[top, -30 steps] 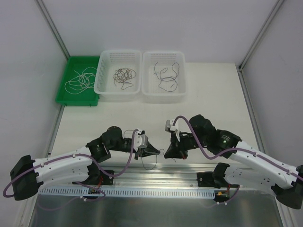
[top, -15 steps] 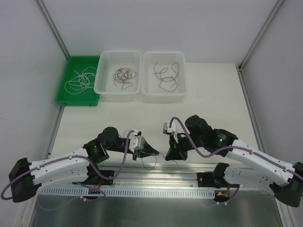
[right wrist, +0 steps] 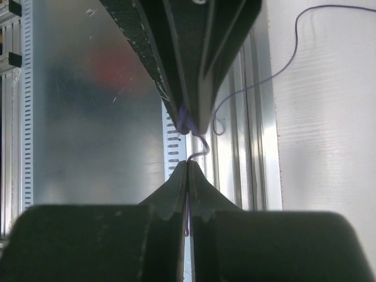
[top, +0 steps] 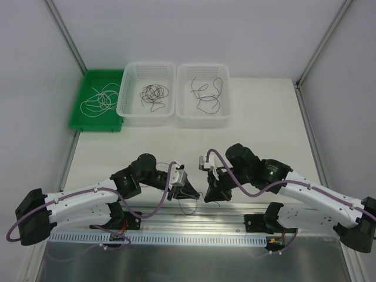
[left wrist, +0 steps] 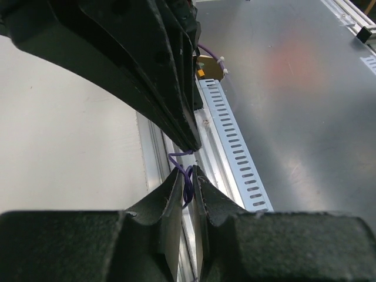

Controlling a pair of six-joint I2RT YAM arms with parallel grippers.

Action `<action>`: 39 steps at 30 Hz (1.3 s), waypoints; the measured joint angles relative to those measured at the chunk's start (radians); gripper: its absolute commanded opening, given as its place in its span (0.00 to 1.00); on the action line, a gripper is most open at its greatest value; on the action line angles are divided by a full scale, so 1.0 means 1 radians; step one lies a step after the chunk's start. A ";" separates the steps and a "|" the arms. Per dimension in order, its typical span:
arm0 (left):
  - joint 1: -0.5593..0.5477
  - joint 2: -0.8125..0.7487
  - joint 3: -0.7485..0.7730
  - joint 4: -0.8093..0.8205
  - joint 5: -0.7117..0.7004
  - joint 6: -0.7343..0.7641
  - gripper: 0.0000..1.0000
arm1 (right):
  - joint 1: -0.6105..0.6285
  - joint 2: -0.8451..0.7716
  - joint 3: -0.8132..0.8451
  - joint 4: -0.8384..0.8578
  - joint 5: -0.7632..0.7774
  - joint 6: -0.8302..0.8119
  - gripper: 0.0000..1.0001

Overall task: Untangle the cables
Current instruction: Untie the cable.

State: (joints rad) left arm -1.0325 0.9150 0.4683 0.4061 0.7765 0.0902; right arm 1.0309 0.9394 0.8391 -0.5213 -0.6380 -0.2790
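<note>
Right claw point(right wrist: 187, 164) pinches the thin cable point(left wrist: 188, 187) tight; left claw point(left wrist: 187, 170) seems to nip it too. Draw apart slowly.

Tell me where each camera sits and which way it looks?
Top: above and behind, looking down at table, left arm, right arm.
Left wrist: on left arm, looking past own fingers at right gripper.
Right wrist: on right arm, looking past own fingers at left gripper.
Shared: both wrist views show the pinched cable.
</note>
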 measured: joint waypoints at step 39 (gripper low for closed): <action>0.013 -0.182 -0.323 0.328 -0.513 -0.214 0.65 | -0.053 -0.090 -0.064 0.249 0.223 0.229 0.01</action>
State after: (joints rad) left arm -1.0191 0.7330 0.1448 0.7338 0.2630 -0.1234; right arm 0.9775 0.8497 0.7750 -0.2722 -0.4149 -0.0505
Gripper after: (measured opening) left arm 0.661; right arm 0.015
